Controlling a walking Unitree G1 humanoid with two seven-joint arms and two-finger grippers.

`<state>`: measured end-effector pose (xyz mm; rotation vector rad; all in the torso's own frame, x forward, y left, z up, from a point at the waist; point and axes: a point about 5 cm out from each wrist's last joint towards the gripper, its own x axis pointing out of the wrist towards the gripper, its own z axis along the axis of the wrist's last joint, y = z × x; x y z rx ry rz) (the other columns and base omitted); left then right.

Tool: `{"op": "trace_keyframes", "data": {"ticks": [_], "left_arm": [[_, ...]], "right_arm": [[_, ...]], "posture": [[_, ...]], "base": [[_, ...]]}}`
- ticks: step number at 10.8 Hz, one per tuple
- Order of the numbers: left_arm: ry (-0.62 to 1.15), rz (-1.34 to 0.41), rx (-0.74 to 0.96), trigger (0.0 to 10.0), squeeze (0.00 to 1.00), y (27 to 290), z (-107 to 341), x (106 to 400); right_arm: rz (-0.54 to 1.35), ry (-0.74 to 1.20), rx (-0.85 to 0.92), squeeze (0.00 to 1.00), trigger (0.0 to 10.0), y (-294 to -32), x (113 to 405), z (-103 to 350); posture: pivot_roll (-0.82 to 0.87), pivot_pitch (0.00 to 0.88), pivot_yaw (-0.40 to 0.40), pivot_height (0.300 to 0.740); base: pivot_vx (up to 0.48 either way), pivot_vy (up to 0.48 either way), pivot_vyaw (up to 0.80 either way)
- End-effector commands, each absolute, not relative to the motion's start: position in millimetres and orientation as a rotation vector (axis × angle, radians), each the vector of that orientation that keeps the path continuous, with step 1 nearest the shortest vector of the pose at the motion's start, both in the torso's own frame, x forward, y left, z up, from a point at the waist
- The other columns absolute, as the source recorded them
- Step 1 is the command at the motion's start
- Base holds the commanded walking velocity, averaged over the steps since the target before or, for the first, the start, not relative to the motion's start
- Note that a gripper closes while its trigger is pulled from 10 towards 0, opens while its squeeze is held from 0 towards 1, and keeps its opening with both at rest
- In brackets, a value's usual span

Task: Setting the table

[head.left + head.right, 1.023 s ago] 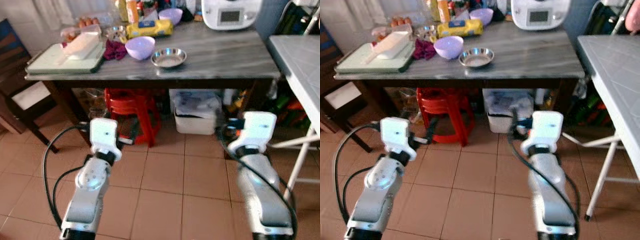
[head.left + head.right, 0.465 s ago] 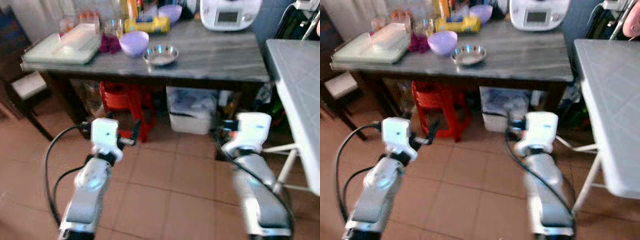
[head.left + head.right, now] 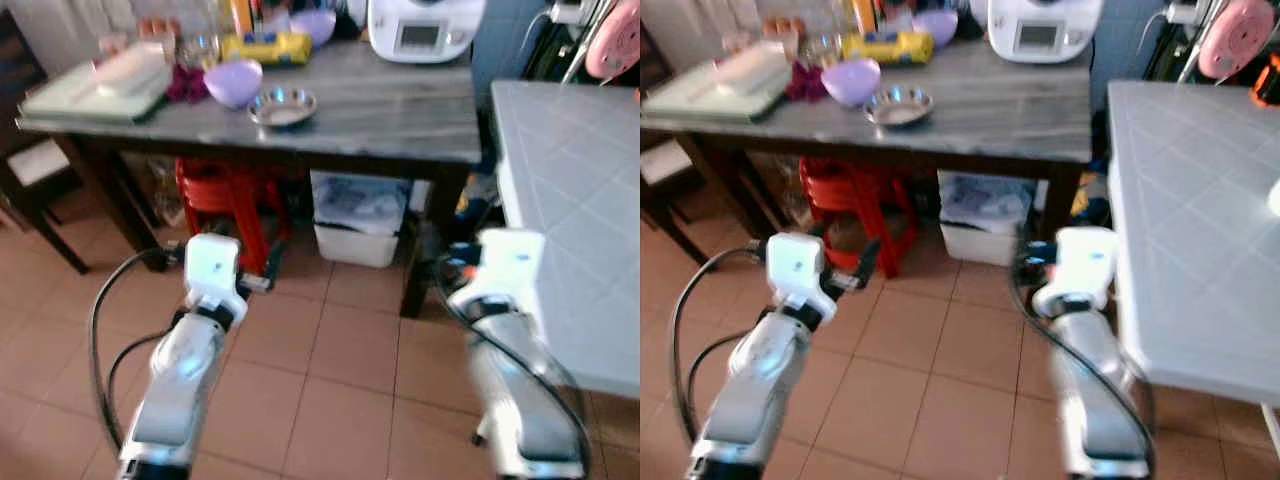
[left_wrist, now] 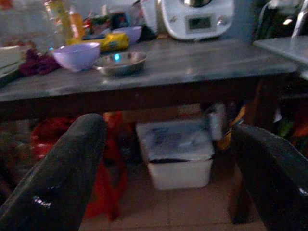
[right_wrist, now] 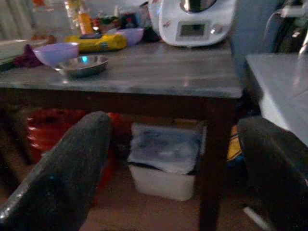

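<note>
My left gripper (image 4: 168,159) and right gripper (image 5: 178,159) both hang spread wide with nothing between the fingers, a little above table height and well short of the grey table (image 3: 400,110). On it stand the lilac bowl (image 3: 232,81) and, just beside it, the steel dish (image 3: 283,107), with a white appliance (image 3: 425,28) behind. Walking in, I judge my right arm could clip the white folding table (image 3: 1180,220) close at its side. No writing is legible through the blur.

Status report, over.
Both grippers open, empty, off the grey table. Steel bowl and purple bowl untouched. White table close at right.
</note>
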<state>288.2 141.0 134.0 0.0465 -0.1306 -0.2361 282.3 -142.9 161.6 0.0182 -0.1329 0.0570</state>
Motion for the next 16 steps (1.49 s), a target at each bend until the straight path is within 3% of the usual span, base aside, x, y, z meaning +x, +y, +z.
{"op": "trace_keyframes", "data": {"ticks": [1,5,10,16], "left_arm": [[-0.133,-0.242,0.037,10.0,0.00,140,136,289],[-0.122,-0.256,0.036,10.0,0.00,138,132,286],[-0.120,-0.264,0.029,10.0,0.00,133,130,285],[-0.120,-0.275,0.029,10.0,0.00,129,131,288]], "right_arm": [[0.045,-0.138,0.017,0.00,10.0,-147,282,165],[0.062,-0.145,0.020,0.00,10.0,-144,282,165],[0.075,-0.153,-0.009,0.00,10.0,-144,281,167],[0.079,-0.147,-0.008,0.00,10.0,-142,281,164]], "posture": [[-0.17,0.104,0.100,0.740],[-0.17,0.105,0.095,0.740],[-0.17,0.108,0.093,0.740],[-0.17,0.106,0.098,0.740]], "base": [[0.000,-0.364,-0.80],[0.000,-0.359,-0.79],[0.000,-0.328,0.00],[0.000,0.000,0.00]]}}
